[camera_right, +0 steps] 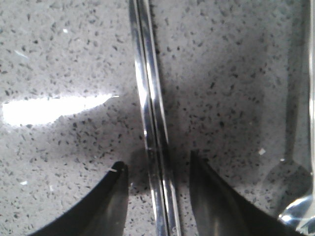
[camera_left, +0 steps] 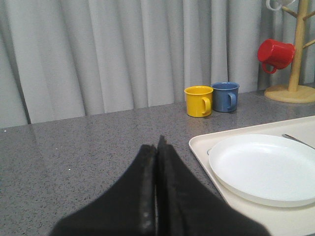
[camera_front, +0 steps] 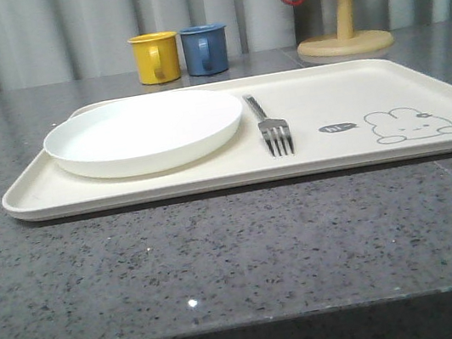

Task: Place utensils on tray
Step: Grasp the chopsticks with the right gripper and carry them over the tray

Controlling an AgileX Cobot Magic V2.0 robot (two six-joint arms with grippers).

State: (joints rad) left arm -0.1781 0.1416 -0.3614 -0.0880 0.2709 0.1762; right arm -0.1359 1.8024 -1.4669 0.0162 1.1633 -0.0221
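Chopsticks point(camera_right: 152, 123) lie paired on the speckled countertop point(camera_right: 59, 59), between the right gripper's point(camera_right: 157, 169) spread fingers. Left gripper point(camera_left: 157, 147) is pressed together, at nine o'clock from the tray point(camera_front: 210, 176) holding plate point(camera_front: 142, 131) and fork point(camera_front: 271, 128).

Speckled grey stone desk point(camera_front: 221, 248) polished, glossy. Cream rectangular plastic tray point(camera_front: 343, 91) matt. Round white plate point(camera_front: 144, 131) smooth, satin. Silver metal fork point(camera_front: 269, 126) and chopsticks point(camera_right: 152, 118) shiny. Wooden mug stand point(camera_front: 344, 22) matt.
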